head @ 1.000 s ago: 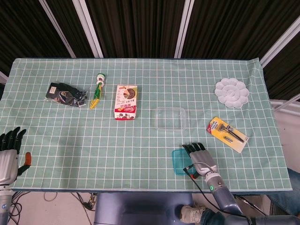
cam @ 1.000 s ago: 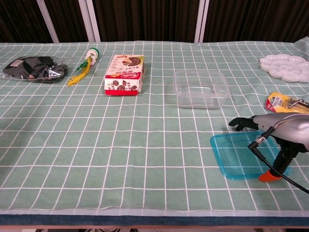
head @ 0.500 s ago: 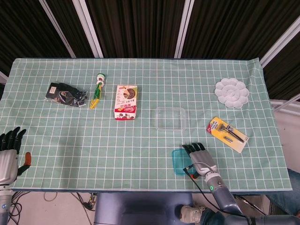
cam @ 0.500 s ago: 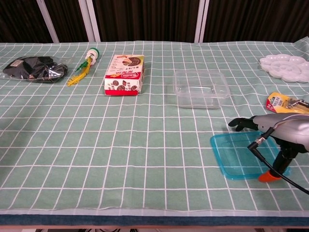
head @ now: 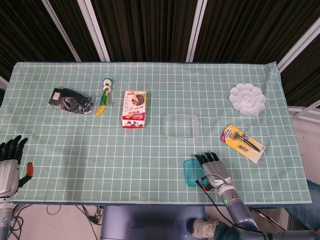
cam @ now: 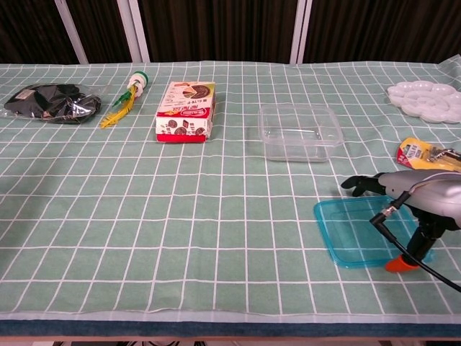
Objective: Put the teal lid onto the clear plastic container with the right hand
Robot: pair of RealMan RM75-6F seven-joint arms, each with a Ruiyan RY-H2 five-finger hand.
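Where dark panels rise behind, green checked tablecloth, table.

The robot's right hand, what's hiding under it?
Under the right hand lies the teal lid on the checked tablecloth. The lid's right part is covered in the head view.

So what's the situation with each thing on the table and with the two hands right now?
teal lid: flat on the cloth, not on the container, partly under the right hand.
clear plastic container: open, empty, upright.
right hand: above the lid, fingers extended, holding nothing.
left hand: above the table's near-left corner, holding nothing.
snack box: lying flat, closed.
white palette: lying flat.
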